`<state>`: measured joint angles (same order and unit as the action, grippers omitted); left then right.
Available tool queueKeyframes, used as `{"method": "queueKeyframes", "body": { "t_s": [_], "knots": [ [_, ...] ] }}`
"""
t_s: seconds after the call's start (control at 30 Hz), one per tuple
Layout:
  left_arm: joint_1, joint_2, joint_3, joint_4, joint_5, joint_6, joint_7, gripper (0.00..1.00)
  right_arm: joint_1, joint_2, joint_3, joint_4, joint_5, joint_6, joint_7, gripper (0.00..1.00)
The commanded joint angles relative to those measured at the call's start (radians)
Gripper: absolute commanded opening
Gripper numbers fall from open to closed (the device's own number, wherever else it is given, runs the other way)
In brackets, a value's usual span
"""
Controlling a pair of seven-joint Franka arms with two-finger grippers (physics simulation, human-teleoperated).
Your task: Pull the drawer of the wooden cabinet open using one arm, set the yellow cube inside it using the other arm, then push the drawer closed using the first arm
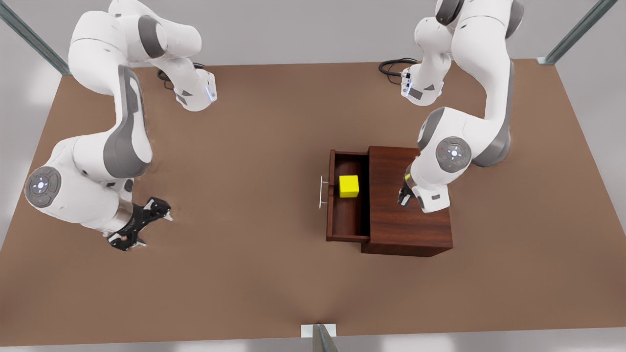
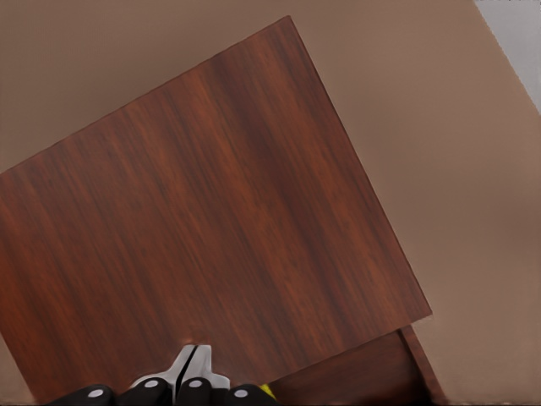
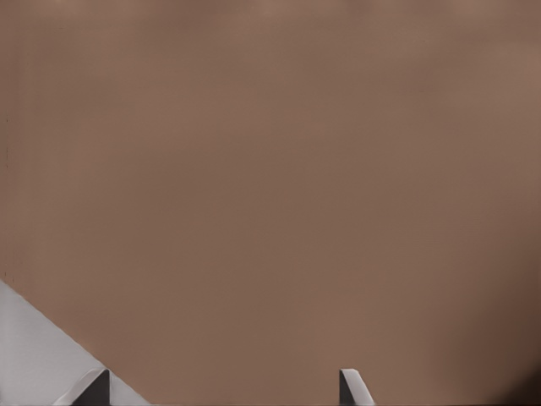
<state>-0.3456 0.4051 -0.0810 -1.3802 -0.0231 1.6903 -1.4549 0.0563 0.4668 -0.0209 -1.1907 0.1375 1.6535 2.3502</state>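
On the brown table [image 1: 244, 274], the wooden cabinet [image 1: 408, 200] has its drawer [image 1: 347, 222] pulled out, with the yellow cube [image 1: 349, 186] inside. The drawer looks rigid and should slide if pushed at its silver handle [image 1: 321, 192]. The left gripper [image 2: 191, 365], fingers pressed together, hovers over the cabinet; the right gripper [image 1: 139, 222] waits spread, well apart.

Closed left end effector [image 2: 196, 359] above wooden cabinet [image 2: 203, 228]

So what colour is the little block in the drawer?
Bright yellow cube, clearest in the front view.
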Motion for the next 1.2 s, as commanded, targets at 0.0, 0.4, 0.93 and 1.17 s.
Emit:
{"method": "queueKeyframes", "body": {
  "t_s": [0.0, 0.4, 0.93, 1.17],
  "knots": [
    [-0.058, 0.018, 0.0, 0.027, 0.002, 0.017, -0.8, 0.0, -0.073, -0.115, -0.019, -0.174, -0.045, -0.024, -2.095, 1.0],
    [-0.409, 0.21, 0.006, 0.073, 0.005, 0.393, -1.329, 0.0, -0.004, -0.287, -0.048, -0.546, -0.134, 0.006, -2.1, 1.0],
    [-0.411, 0.293, 0.038, 0.026, 0.158, 0.249, -1.015, 0.0, -0.021, -0.272, -0.047, -0.532, -0.128, 0.006, -2.244, 1.0],
    [-0.408, 0.284, 0.072, 0.024, 0.158, 0.201, -0.855, 0.0, -0.021, -0.272, -0.047, -0.527, -0.128, 0.006, -2.241, 1.0]
  ]
}}
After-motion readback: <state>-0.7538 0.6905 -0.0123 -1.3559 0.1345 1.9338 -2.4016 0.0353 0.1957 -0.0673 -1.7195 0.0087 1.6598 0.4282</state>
